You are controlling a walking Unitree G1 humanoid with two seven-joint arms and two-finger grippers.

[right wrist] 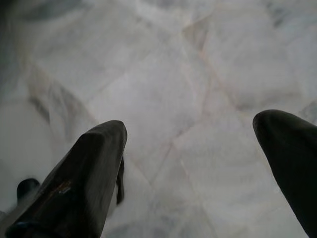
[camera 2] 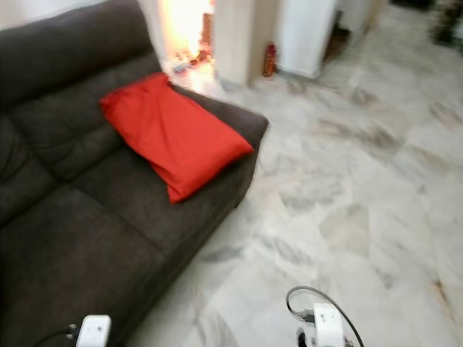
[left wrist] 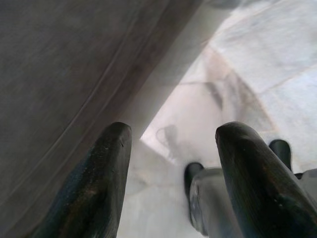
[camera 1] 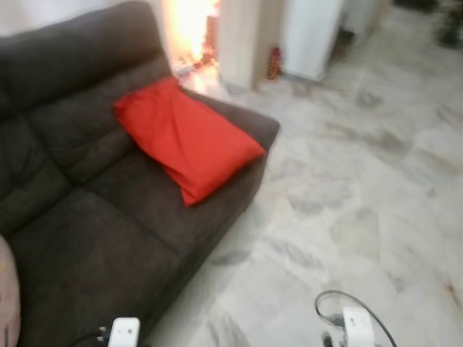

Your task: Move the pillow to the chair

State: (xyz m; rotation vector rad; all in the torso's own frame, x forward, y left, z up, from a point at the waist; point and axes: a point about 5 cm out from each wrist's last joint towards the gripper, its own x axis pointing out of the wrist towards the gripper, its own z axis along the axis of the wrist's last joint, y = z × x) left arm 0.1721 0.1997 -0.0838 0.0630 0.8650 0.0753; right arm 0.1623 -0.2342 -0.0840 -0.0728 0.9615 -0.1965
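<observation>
left eye view: pillow (camera 1: 189,139) far from left gripper (left wrist: 171,171)

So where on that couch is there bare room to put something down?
The near seat of the dark grey fabric sofa is bare, bordered by the backrest and the front edge. The far seat is crowded: the red fabric pillow covers most of it, out to the sofa's end. The marble floor alongside is open.

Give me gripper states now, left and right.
Left gripper: open, holding nothing, beside the sofa.
Right gripper: open, holding nothing, over the floor.
</observation>
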